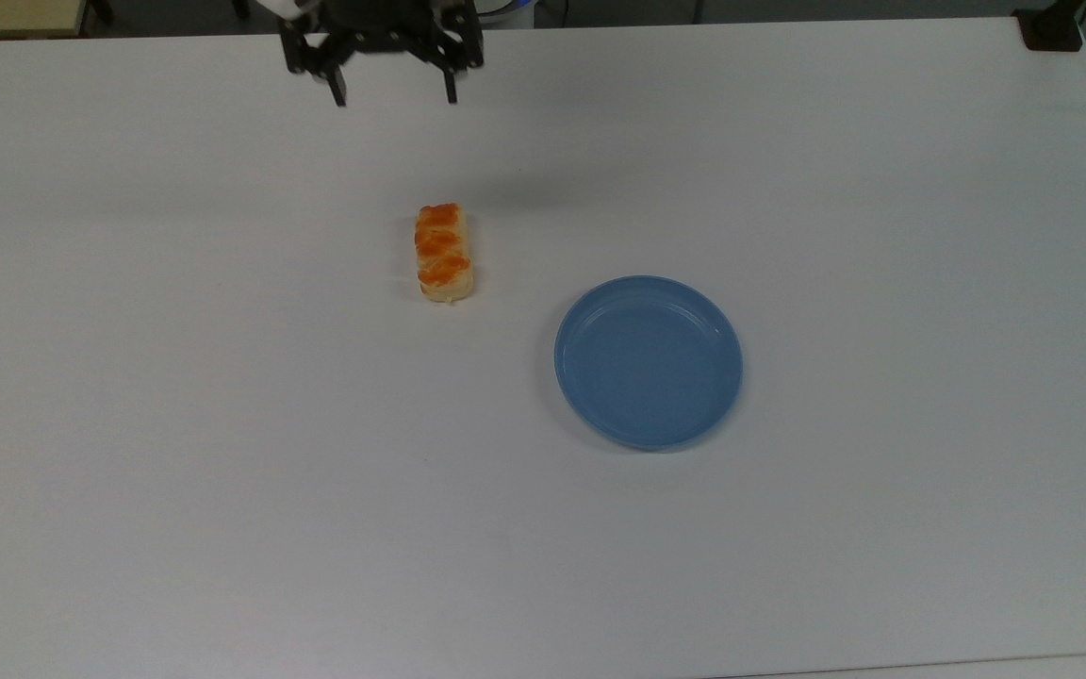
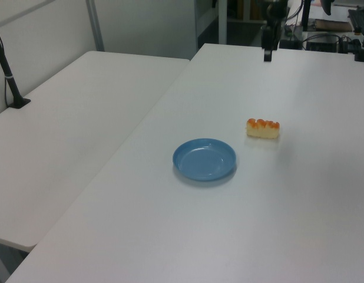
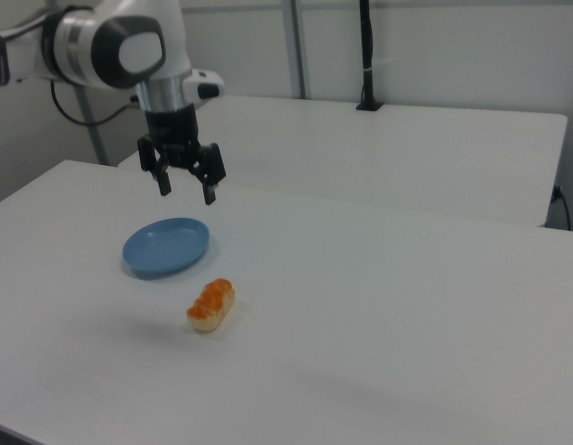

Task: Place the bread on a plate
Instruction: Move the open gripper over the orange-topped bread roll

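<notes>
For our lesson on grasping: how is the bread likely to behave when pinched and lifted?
The bread lies flat on its long base, so it probably won't roll. Its glossy bumps may be slippery, so the plainer sides seem safer. The open pincer looks wider than the loaf.
</notes>
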{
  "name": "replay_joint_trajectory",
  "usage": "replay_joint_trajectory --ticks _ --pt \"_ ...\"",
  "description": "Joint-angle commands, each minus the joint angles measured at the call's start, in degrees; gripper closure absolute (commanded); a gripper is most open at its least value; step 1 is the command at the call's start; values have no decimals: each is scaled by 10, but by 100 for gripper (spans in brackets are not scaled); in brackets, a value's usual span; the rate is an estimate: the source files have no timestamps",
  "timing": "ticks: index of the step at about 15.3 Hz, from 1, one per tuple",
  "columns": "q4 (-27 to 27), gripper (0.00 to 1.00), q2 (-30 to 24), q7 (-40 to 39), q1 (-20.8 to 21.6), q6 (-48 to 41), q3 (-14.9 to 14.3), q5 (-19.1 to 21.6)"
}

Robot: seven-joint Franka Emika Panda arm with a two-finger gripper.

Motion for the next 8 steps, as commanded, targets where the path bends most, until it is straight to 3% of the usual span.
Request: replay_joint_trajectory --ticks 1,8 --pt "-51 0 12 12 24 40 -5 8" --pt "-149 0 40 -14 50 150 -5 5"
